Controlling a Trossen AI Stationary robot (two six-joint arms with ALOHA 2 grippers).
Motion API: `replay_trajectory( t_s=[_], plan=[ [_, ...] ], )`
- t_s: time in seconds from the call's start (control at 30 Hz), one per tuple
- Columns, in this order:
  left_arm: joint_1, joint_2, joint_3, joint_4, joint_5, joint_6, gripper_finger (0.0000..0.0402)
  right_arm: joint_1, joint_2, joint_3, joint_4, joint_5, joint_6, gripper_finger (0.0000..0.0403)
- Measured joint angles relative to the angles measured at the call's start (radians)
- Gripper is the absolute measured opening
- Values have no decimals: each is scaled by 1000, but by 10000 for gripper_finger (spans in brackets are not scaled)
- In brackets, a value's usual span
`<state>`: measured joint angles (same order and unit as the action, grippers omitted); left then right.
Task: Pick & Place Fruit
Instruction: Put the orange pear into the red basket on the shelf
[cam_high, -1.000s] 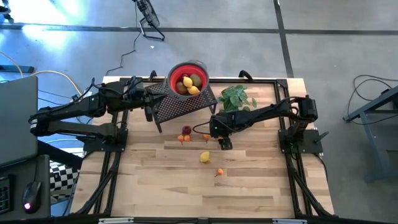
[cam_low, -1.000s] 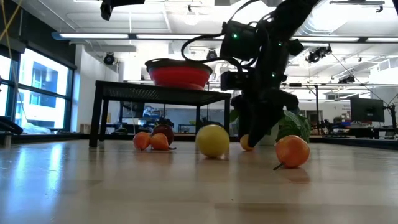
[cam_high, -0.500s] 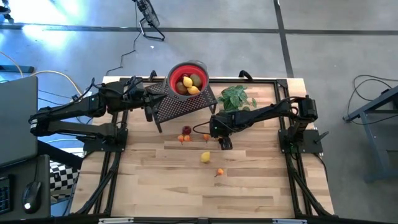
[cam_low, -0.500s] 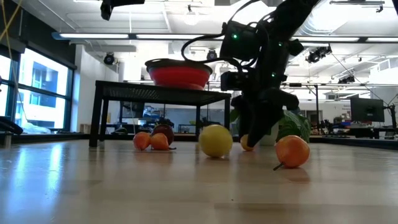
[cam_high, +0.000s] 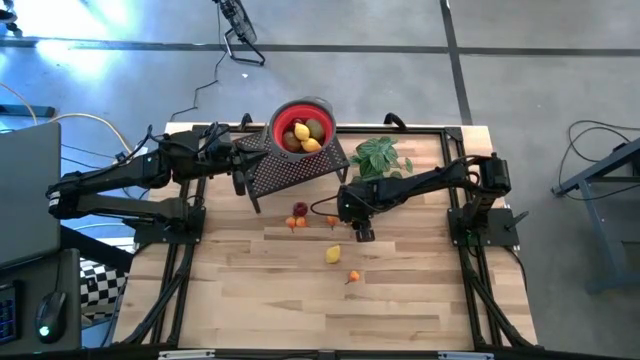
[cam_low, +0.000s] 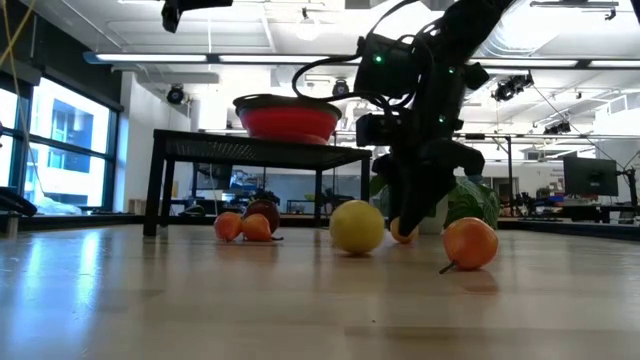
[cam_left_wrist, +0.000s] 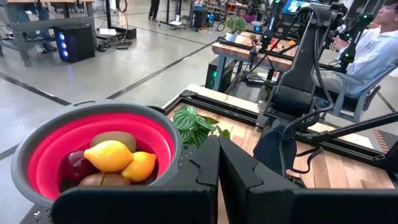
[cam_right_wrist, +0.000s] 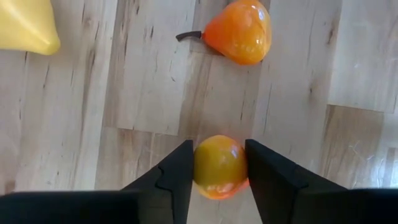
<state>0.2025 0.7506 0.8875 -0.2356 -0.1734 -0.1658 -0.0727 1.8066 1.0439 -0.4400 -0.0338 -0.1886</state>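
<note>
A red bowl (cam_high: 276, 121) with a lemon and several other fruit stands on a black perforated stand (cam_high: 290, 172). On the wood lie a lemon (cam_high: 333, 254), a stemmed orange fruit (cam_high: 353, 277), a dark red one (cam_high: 300, 209) and small orange ones (cam_high: 295, 222). My right gripper (cam_high: 358, 228) reaches down to the table and is closing on a small orange-yellow ball (cam_right_wrist: 219, 167). My left gripper (cam_high: 241, 170) is shut and hovers beside the bowl (cam_left_wrist: 37, 140), over the stand. My right gripper has the small orange-yellow ball (cam_right_wrist: 219, 177) between its two fingers (cam_right_wrist: 177, 174), one on each side at the ball's widest part. The fingers come from above, pointing down. The ball (cam_low: 403, 231) sits on the table top between them.
A green leafy plant (cam_high: 380, 157) lies just beyond the right arm, toward the far edge. The stemmed orange fruit (cam_right_wrist: 239, 31) and the lemon (cam_right_wrist: 25, 25) lie close ahead of the right fingers. Bare wood stretches toward the near edge. A person sits beyond the table (cam_left_wrist: 373, 50).
The lemon has rolled a short way along the table toward its right side, closer to my right gripper. Both arms have kept still.
</note>
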Motion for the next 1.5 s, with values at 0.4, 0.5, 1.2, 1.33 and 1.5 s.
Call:
replay_trajectory(
  t_s=[0.4,0.5,1.2,1.33,1.5],
  plan=[
    [0,0,0,0,0,0,0,0,0,0,13,0,0,120],
    [0,0,0,0,0,0,0,0,0,0,16,1,0,119],
    [0,0,0,1,-4,3,0,-32,-154,17,110,5,-26,111],
    [0,0,0,3,-4,3,0,-56,-212,41,130,10,-27,113],
    [0,0,0,3,-4,1,0,-93,-276,86,184,9,-27,110]
  ],
)
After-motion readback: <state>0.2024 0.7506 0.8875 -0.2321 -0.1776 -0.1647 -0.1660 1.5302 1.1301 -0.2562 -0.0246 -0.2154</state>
